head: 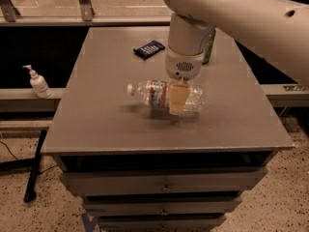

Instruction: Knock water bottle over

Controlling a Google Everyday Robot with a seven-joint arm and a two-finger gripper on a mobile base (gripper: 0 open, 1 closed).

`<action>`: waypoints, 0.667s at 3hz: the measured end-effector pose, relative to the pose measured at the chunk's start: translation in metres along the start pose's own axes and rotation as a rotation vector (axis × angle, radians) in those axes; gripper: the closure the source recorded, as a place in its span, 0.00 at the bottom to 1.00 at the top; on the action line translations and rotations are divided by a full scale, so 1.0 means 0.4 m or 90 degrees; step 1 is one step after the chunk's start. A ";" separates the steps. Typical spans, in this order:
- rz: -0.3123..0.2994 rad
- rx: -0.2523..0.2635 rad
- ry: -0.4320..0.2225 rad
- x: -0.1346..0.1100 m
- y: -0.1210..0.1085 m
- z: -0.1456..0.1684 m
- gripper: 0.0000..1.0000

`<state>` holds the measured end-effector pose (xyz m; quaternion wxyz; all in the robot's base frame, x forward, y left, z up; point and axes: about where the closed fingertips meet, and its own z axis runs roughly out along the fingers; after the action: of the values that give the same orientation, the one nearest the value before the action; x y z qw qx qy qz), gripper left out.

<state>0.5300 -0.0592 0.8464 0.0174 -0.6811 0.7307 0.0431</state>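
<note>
Centre of frame: water bottle (152, 92) lies on its side across the grey desk (106, 124), white cap pointing left, label band near the neck. End effector (177, 103) comes down from the arm above and overlaps the bottle's right half; cannot tell whether it is clamped on the bottle or only against it. Dark flat packet (149, 49) sits further back on the desk. Green can (209, 47) stands upright behind the arm. White pump bottle (37, 82) stands on a ledge at far left.

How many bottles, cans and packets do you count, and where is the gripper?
Bottles: 2 (water bottle, pump bottle)
Cans: 1
Packets: 1
Total: 4
Gripper: at the water bottle's middle.
</note>
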 end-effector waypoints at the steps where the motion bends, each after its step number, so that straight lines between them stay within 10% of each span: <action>1: 0.023 0.013 0.003 -0.002 0.006 0.007 0.00; 2: 0.037 0.018 0.002 -0.006 0.010 0.014 0.00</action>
<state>0.5262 -0.0561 0.8413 0.0247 -0.6596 0.7505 0.0319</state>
